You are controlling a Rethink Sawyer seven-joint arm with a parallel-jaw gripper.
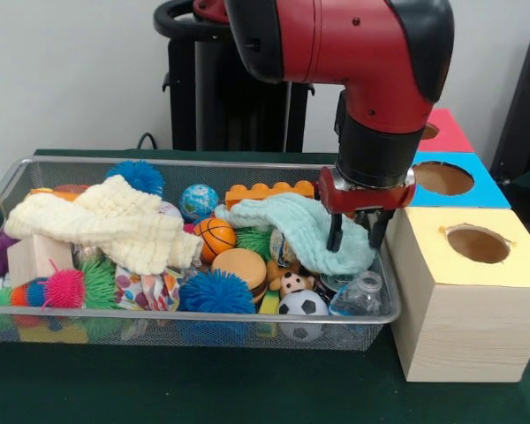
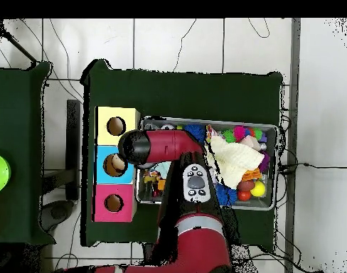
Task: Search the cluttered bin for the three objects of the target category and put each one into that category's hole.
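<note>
The wire-mesh bin (image 1: 194,322) sits on the green worktop (image 1: 247,389) and holds mixed clutter. One small brown-and-white animal figure (image 1: 291,283) lies near the bin's front wall, just behind a black-and-white soccer ball (image 1: 302,305) and beside a toy burger (image 1: 240,268). No other animal figure can be identified with certainty among the clutter.

The end effector (image 1: 357,231) hangs at the bin's end nearest the boxes, with its two dark fingers (image 1: 335,231) pointing down and set fully apart. The fingertips sit at the edge of a pale mint cloth (image 1: 305,228); they do not pinch the cloth. In the overhead view the arm (image 2: 169,146) covers this end of the bin (image 2: 270,129) and the end effector is hidden.

A cream knitted cloth (image 1: 115,223) drapes over the bin's other half. Around it lie a blue spiky ball (image 1: 216,293), a pink spiky ball (image 1: 64,288), a small basketball (image 1: 215,236), a globe ball (image 1: 199,200), an orange toy brick (image 1: 269,191) and a clear plastic bottle (image 1: 358,296).

Three boxes stand in a row just beside the bin, each with a round hole on top: a yellow-topped box (image 1: 464,291) nearest the camera, a blue-topped box (image 1: 449,179) behind it, and a red-topped box (image 1: 443,131) farthest back.
</note>
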